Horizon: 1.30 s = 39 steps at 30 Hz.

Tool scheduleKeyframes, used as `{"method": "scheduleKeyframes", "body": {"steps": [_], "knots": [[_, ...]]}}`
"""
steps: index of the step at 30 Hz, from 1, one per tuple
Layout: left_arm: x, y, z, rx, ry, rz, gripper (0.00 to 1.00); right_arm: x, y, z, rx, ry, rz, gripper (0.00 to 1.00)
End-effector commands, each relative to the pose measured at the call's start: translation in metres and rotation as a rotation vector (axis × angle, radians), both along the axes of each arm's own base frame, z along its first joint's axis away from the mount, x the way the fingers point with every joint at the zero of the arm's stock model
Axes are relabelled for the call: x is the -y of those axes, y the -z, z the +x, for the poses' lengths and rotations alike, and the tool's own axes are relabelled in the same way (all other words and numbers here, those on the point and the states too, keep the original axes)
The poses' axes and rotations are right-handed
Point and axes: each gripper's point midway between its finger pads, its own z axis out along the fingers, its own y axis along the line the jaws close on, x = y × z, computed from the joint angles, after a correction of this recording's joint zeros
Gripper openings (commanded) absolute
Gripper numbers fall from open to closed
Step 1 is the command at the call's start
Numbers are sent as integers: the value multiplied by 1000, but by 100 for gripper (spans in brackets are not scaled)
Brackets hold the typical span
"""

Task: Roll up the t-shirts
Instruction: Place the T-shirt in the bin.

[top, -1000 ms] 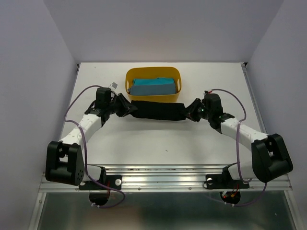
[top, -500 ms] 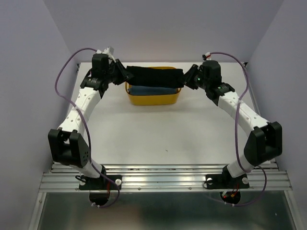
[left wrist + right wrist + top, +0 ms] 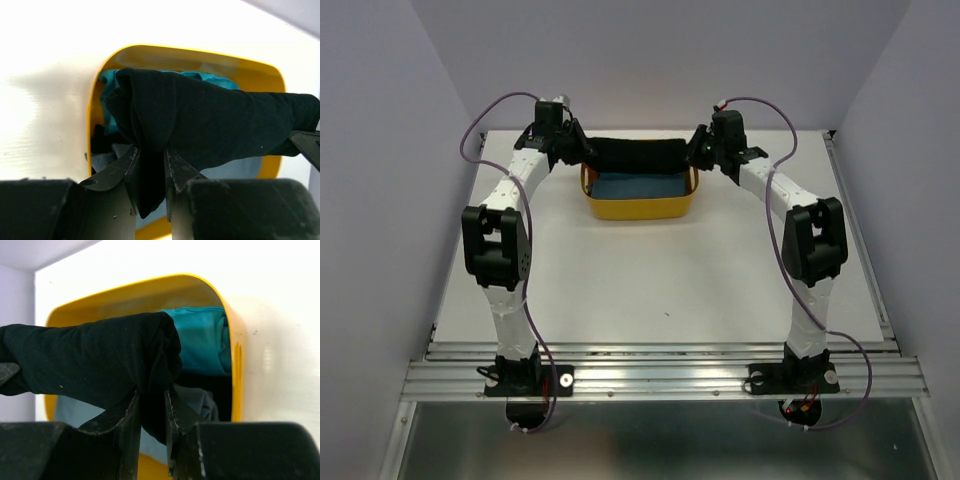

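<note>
Hanging over the yellow tub point(image 3: 640, 211), the black t-shirt point(image 3: 638, 152) is a tight, long roll stretched between both arms at the far end of the table point(image 3: 650, 280). The left gripper point(image 3: 150, 150) pinches one end, jaws narrow with a fold of dark cloth squeezed between them. The right gripper point(image 3: 151, 395) does the same at the opposite end.

That two-ended hold makes sense. A roll of soft cloth carried by one end would sag and unwind, so each arm takes an end and together they hold it taut and level. In the wrist views the roll runs lengthwise across the tub's opening, above the rim and resting on nothing.

Below it, inside the tub, lie the teal and grey-blue t-shirts point(image 3: 200, 337), already bundled. So my read is that those tees are done and stowed, and the black one is rolled and lined up to go in on top of them or beside them.

The next move, I judge, calls for both arms to lower together and both sets of jaws to let go at once. If one lets go early, the free end could flop over the rim and the roll loosen. The fit looks snug too, with the roll about as long as the opening.
</note>
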Motion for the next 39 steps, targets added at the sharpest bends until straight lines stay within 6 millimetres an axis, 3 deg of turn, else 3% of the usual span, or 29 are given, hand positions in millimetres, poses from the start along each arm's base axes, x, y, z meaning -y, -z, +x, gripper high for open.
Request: {"method": "scheduleKeyframes", "body": {"steps": [1, 6, 11, 19, 25, 30, 36, 39], "knots": [[-6, -26, 21, 107, 14, 27, 0, 8, -8, 20, 48, 12, -29, 1], [-2, 0, 29, 60, 48, 35, 0, 4, 23, 28, -2, 7, -41, 1], [0, 21, 37, 24, 47, 34, 0, 1, 42, 35, -33, 9, -41, 1], [1, 45, 50, -18, 43, 48, 0, -1, 52, 44, -44, 25, -34, 1], [-1, 53, 49, -43, 35, 60, 0, 6, 58, 46, -57, 31, -46, 1], [0, 38, 44, -10, 45, 48, 0, 10, 36, 45, -15, 42, -53, 1], [3, -20, 41, 95, 53, 21, 0, 8, -12, 45, 70, 35, -26, 1], [4, -37, 39, 126, 52, 9, 0, 9, -32, 44, 107, 37, -15, 1]]}}
